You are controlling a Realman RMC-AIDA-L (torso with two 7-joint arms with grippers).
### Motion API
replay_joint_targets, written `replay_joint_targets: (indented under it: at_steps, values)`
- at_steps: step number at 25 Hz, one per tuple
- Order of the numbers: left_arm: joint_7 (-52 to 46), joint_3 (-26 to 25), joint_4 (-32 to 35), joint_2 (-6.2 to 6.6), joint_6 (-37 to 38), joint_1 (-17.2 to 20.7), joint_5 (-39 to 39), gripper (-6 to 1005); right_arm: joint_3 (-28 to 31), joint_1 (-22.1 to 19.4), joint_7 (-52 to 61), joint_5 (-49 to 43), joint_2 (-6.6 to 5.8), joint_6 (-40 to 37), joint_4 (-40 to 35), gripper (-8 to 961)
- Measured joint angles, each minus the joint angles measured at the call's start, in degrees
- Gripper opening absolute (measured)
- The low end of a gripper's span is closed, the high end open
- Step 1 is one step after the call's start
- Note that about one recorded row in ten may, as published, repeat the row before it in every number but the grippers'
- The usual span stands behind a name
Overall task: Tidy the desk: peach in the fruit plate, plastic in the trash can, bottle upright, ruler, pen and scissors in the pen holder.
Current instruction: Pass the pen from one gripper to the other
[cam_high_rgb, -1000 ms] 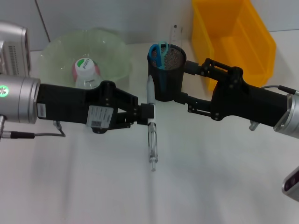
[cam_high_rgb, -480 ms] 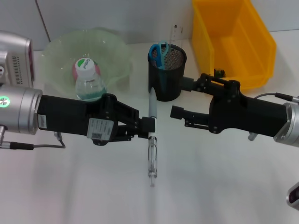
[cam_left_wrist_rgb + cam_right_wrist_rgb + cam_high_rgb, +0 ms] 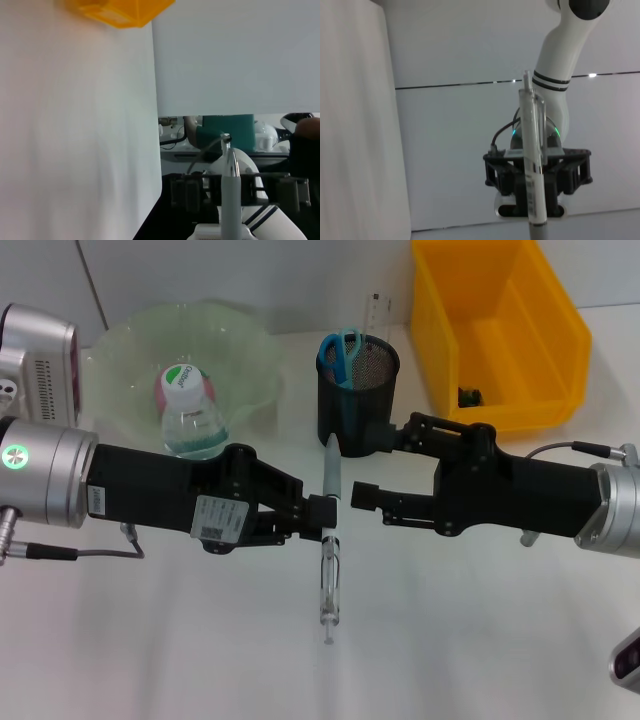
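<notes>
My left gripper (image 3: 322, 512) is shut on the pen (image 3: 329, 550) and holds it above the table, grey end toward the black mesh pen holder (image 3: 358, 400). Blue-handled scissors (image 3: 340, 350) and a clear ruler (image 3: 375, 312) stand in that holder. My right gripper (image 3: 383, 462) is open just right of the pen, in front of the holder. The bottle (image 3: 193, 420) stands upright in front of the green fruit plate (image 3: 240, 350), with the pink peach (image 3: 161, 392) behind its cap. The right wrist view shows the pen (image 3: 532, 165) in the left gripper (image 3: 535, 187).
The yellow trash can (image 3: 500, 330) stands at the back right with a small dark item (image 3: 467, 395) inside. A grey device (image 3: 40, 350) sits at the far left. In the left wrist view the table edge and the bin's corner (image 3: 120, 10) show.
My right gripper has drawn back from around the pen holder and moved toward the pen. The left gripper has shifted the pen slightly right and nearer.
</notes>
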Motion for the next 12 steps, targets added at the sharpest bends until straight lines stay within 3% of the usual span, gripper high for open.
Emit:
replay_joint_targets:
  at_steps: [12]
  values:
    - [-0.7,-0.4,-0.2,0.09,-0.2,-0.5,0.0,171,-1.3,1.5,-1.5,0.0,-0.24,-0.2,1.2,693]
